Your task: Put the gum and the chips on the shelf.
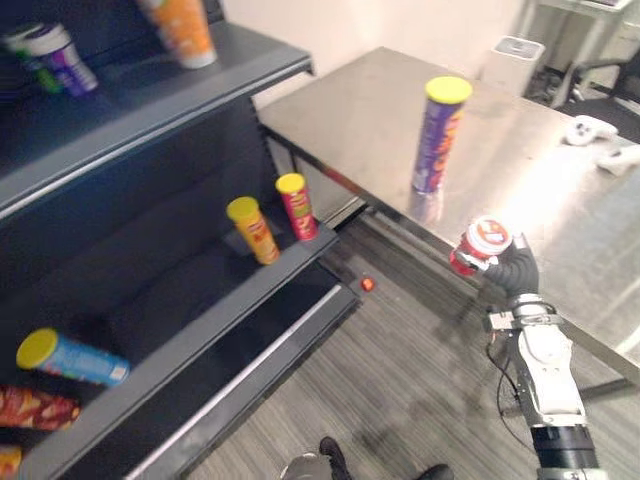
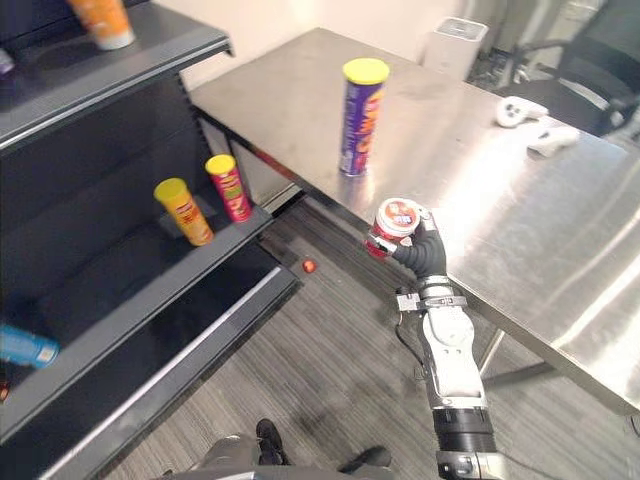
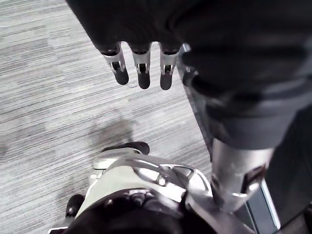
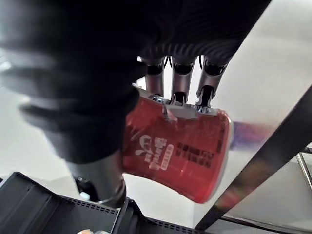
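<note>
My right hand is shut on a red gum tub with a white lid, held in the air just off the near edge of the steel table. In the right wrist view the fingers and thumb wrap the red tub. A tall purple chips can with a yellow lid stands upright on the table, beyond the hand. The dark shelf unit stands to the left. My left hand hangs over the floor with straight fingers, holding nothing.
The middle shelf carries a yellow can, a red can and a blue can standing upright. An orange can and a purple-white cup sit on the top shelf. White controllers lie far right on the table.
</note>
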Controlling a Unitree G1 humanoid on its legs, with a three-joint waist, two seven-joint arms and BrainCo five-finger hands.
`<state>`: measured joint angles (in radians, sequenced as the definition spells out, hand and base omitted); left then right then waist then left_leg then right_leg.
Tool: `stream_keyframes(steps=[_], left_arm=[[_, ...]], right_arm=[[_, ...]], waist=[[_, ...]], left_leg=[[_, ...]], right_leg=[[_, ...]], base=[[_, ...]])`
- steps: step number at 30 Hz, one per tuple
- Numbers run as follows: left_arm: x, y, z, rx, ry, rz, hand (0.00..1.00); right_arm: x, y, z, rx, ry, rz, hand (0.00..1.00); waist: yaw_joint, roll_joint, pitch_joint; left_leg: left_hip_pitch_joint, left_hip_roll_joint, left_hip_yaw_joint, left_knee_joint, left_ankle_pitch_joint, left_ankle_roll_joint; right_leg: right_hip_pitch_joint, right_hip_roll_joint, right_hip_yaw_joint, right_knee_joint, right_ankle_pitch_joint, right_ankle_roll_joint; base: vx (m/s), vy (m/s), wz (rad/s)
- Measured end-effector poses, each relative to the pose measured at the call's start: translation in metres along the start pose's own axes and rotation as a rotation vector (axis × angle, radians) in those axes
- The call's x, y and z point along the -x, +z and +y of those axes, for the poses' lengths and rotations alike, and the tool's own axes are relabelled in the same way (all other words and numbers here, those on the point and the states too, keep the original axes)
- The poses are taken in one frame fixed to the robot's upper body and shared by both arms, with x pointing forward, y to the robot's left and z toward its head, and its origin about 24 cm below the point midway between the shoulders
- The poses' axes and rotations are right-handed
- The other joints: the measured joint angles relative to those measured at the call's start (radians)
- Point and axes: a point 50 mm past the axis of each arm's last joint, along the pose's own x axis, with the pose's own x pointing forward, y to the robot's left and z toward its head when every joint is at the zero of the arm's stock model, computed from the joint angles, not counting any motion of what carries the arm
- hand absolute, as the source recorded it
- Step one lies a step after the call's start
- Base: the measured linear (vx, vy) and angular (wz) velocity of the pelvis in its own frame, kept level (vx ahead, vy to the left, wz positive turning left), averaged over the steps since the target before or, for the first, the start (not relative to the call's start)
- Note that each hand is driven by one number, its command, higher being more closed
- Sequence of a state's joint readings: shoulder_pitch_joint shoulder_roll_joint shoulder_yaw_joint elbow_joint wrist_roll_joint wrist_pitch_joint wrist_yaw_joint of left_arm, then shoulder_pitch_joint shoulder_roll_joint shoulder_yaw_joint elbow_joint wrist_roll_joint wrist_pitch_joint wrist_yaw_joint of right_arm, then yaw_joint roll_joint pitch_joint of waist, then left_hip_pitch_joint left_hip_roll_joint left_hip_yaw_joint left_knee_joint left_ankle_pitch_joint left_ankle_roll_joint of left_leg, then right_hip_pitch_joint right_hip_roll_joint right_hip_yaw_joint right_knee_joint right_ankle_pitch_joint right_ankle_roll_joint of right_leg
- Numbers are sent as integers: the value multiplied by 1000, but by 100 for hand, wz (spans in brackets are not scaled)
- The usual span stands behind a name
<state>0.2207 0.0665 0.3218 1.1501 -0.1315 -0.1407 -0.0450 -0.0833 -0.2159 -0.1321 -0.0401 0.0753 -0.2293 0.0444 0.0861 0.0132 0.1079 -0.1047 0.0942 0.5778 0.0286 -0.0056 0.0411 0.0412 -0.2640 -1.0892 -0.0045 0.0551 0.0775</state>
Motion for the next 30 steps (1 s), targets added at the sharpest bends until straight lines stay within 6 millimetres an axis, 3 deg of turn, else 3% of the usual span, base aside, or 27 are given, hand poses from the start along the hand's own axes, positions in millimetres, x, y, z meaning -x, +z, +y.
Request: stream_keyframes(steps=[3, 10, 12, 14, 15, 16, 17, 18, 19, 21, 22, 24, 25, 26, 30], left_arm=[[2, -9, 2, -26, 0, 39, 0], [2, -9, 2, -47, -4, 38, 0], [3, -11, 3, -54, -4, 46, 0], [3, -12, 7, -74, 1, 58, 0], [3, -10, 10, -90, 4, 52, 0], [2, -3, 15, -115, 11, 31, 0], [1, 1, 16, -121, 10, 16, 0], [0, 9, 20, -127, 18, -6, 0], [-1, 14, 22, -131, 25, -19, 0], [-4, 22, 18, -132, 17, -33, 0], [-5, 23, 13, -128, 6, -41, 0], [-5, 24, 13, -128, 6, -54, 0], [-4, 25, 16, -130, 12, -62, 0], [-4, 26, 19, -128, 21, -64, 0], [0, 11, 21, -85, 34, -27, 0]], right_arm=[[14, -7, -9, 21, -26, 47, 100], [20, -12, -13, 57, -40, 77, 100], [20, -18, -11, 51, -36, 101, 100], [21, -22, -5, 40, -14, 123, 100], [21, -23, -4, 37, -12, 127, 100], [23, -27, -4, 38, -11, 143, 100], [24, -29, -4, 36, -12, 155, 100], [26, -29, -5, 37, -16, 158, 100], [28, -26, -7, 42, -26, 149, 100], [34, -18, -17, 59, -62, 123, 100], [38, -15, -20, 67, -75, 117, 100], [42, -17, -20, 68, -77, 133, 100], [42, -18, -18, 62, -73, 134, 100], [39, -17, -17, 57, -67, 126, 100], [32, -18, -7, 24, -16, 117, 100]], waist=[[-4, 4, -5], [-7, -2, -11], [-4, -3, -10], [-4, -9, -8], [-3, -19, -4], [-14, -31, 1], [-24, -25, 5], [-41, -25, 6], [-65, -33, 5], [-71, -51, 8], [-72, -59, 11], [-75, -76, 13], [-59, -106, 11], [-45, -118, 10], [-32, -88, 6]], left_leg=[[37, -50, -43, -134, 47, 17], [49, -85, -106, -134, 48, 9], [65, -86, -104, -134, 31, 21], [97, -88, -119, -133, 26, 26], [106, -93, -131, -133, 26, 26], [119, -91, -186, -127, 34, 32], [113, -78, -218, -126, 36, 35], [99, -52, -289, -126, 53, 35], [88, -51, -355, -127, 60, 28], [87, -90, -446, -127, 62, 25], [85, -116, -487, -129, 62, 23], [91, -139, -511, -132, 63, 22], [88, -155, -512, -130, 74, 6], [86, -154, -514, -129, 84, -8], [34, -85, -573, -129, 112, -56]], right_leg=[[30, 12, -40, -26, 28, 31], [52, -32, -40, 21, 39, 2], [46, -100, -37, 168, -4, -8], [3, -230, 68, 456, -12, -52], [-30, -260, 151, 534, -3, -108], [-125, -260, 367, 649, 10, -166], [-163, -206, 493, 647, -46, -114], [-195, -67, 692, 584, -139, -59], [-197, 27, 843, 500, -178, -40], [-191, 79, 1003, 406, -196, -11], [-181, 81, 1061, 365, -199, 5], [-149, 60, 1046, 308, -191, 18], [-132, 43, 1012, 254, -182, 31], [-130, 39, 1000, 241, -192, 71], [-104, 111, 900, 153, -179, 39]], base=[[-145, 78, 63], [-14, 67, 24], [12, 89, 10], [57, 107, 26], [142, 92, 54], [136, 35, 69], [127, -11, 117], [80, -92, 153], [68, -100, 159], [89, -101, 165], [77, -86, 166], [73, -110, 150], [127, -220, 131], [132, -242, 93], [66, -206, 51]])
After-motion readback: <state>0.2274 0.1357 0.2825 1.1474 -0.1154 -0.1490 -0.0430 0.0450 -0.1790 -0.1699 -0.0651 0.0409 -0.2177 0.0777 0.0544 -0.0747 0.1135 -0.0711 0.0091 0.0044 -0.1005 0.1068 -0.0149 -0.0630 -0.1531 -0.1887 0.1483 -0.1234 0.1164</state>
